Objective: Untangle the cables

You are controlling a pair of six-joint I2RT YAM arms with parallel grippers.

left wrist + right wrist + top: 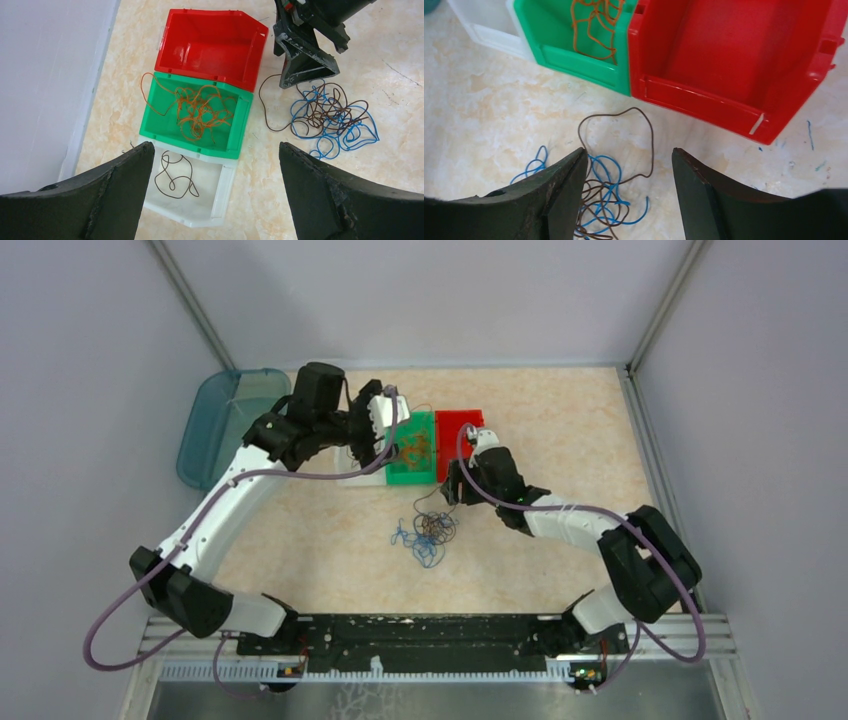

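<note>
The left tool (214, 145) hangs with its jaws wide apart and unloaded over the green bin (243, 120) and white bin (225, 190). The right tool (628, 150), jaws apart with nothing clamped, is above the blue-and-brown cables (600, 192) on open counter (484, 115), just short of the red bin's (704, 100) front edge. Orange cables (200, 112) lie in the green bin, one loop spilling over its rim.

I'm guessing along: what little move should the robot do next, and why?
Probably lower the right gripper, open over the blue and brown tangle, and pinch the loose brown loop. A brown wire already lies in the white bin.
</note>
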